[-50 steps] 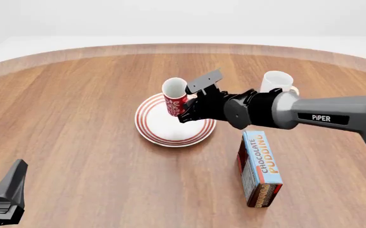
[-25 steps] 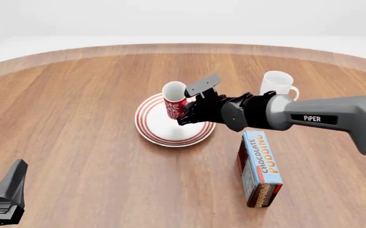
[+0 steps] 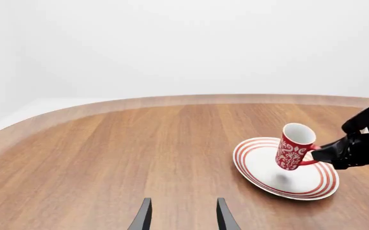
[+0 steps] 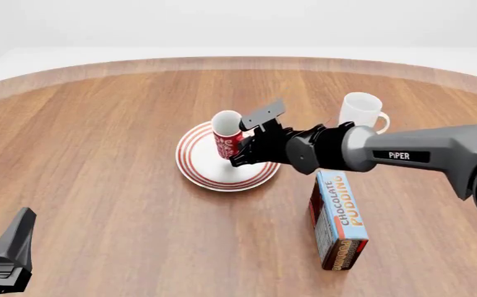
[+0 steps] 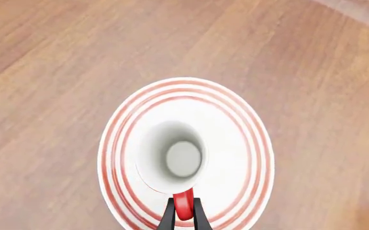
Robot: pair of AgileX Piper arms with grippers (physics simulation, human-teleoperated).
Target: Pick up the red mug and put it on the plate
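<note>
Right end effector (image 4: 240,143) pinches the red mug (image 4: 226,133) by its handle (tilted, just above the plate (image 4: 197,166)); left end effector (image 3: 182,218) sits parted, low over the tabletop (image 4: 98,142).

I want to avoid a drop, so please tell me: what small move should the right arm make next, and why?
Probably lower it a little more before opening. The right gripper holds the red mug by its handle, tilted, over the middle of the plate. In the left wrist view a shadow lies under the mug's base, so it seems not yet set down; releasing now could tip it.
</note>
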